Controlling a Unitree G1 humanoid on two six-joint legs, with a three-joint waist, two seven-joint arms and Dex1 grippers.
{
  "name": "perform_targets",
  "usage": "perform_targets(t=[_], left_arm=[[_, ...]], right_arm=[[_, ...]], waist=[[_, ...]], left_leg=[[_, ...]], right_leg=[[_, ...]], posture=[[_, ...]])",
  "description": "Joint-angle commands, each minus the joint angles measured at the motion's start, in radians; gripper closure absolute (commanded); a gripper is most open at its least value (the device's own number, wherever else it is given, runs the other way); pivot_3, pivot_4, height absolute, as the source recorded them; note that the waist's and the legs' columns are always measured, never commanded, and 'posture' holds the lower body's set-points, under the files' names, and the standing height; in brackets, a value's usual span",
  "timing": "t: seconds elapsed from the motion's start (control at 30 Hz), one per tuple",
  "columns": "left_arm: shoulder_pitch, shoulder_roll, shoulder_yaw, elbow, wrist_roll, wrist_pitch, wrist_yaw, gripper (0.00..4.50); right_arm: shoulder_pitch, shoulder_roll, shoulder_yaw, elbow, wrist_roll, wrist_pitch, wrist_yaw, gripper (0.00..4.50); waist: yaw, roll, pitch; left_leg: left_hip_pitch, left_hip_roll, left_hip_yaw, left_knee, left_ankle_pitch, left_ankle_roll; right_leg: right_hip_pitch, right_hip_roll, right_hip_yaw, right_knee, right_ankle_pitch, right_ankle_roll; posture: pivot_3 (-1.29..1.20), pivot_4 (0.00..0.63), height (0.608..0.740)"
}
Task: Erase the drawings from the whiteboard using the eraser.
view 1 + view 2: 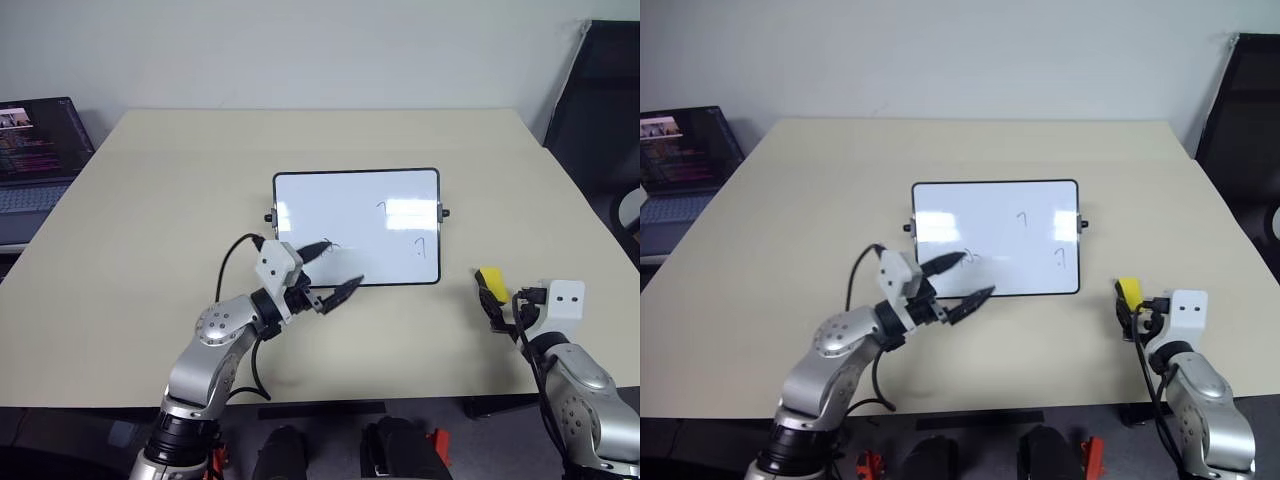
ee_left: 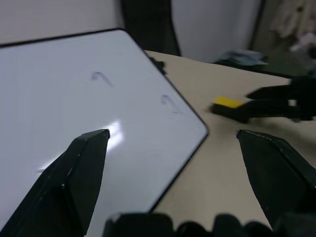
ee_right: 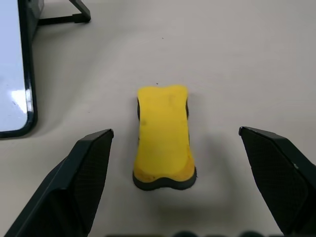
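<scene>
The whiteboard (image 1: 340, 205) stands propped up in the middle of the table, with small dark drawings (image 1: 381, 207) toward its right side and one near its lower edge (image 1: 333, 247). My left gripper (image 1: 341, 264) hovers in front of the board's lower edge, pointing right, open and empty. The yellow eraser (image 1: 490, 283) lies on the table just right of the board. In the right wrist view, the eraser (image 3: 163, 136) sits between the open fingers of my right gripper (image 3: 175, 132), with a gap on each side. The eraser (image 2: 228, 102) is also seen beyond the board in the left wrist view.
The beige table (image 1: 150, 220) has an open laptop (image 1: 40, 150) beside its far left corner. A dark chair (image 1: 600, 90) stands off the far right corner. The table's front edge runs just below both arms.
</scene>
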Motion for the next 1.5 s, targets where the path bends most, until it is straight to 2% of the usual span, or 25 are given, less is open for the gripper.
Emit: perform_targets(t=[0.03,0.17,0.27,0.57,1.5], left_arm=[[-0.054,0.033,-0.003,0.015,-0.121,0.083,-0.133,0.00],[-0.103,0.070,-0.033,0.060,-0.119,0.077,-0.237,0.00],[-0.129,0.095,-0.074,0.102,-0.058,0.018,-0.288,0.00],[-0.144,0.097,-0.093,0.152,0.007,-0.060,-0.306,0.00],[-0.158,0.100,-0.074,0.193,0.023,-0.085,-0.318,0.00]], right_arm=[[-0.038,-0.011,-0.006,-0.041,0.019,0.021,0.001,0.03],[-0.082,-0.011,0.011,-0.029,0.012,0.051,-0.001,0.03],[-0.106,-0.001,0.026,-0.017,0.008,0.074,-0.007,0.03],[-0.136,0.031,0.022,0.012,0.013,0.144,-0.043,0.03],[-0.176,0.047,-0.019,0.062,0.000,0.142,-0.084,0.03]], waist=[[0.000,0.000,0.000],[0.000,0.000,0.000],[0.000,0.000,0.000],[0.000,0.000,0.000],[0.001,0.000,0.000]], left_leg=[[0.000,0.000,0.000,0.000,0.000,0.000],[0.000,0.000,0.000,0.000,0.000,0.000],[-0.001,0.000,0.000,0.000,0.000,0.000],[-0.001,0.000,0.000,0.000,0.000,0.000],[-0.001,0.000,-0.001,0.000,0.000,0.000]], right_leg=[[0.000,0.000,0.000,0.000,0.000,0.000],[0.000,0.000,0.000,0.000,0.000,0.000],[0.000,0.000,0.000,-0.001,0.000,0.000],[-0.001,0.000,0.000,0.000,0.000,0.000],[-0.001,0.000,0.000,0.000,0.000,0.000]], posture=[[0.00,0.150,0.740],[0.00,0.150,0.740],[0.00,0.150,0.740],[0.00,0.150,0.740],[0.00,0.150,0.740]])
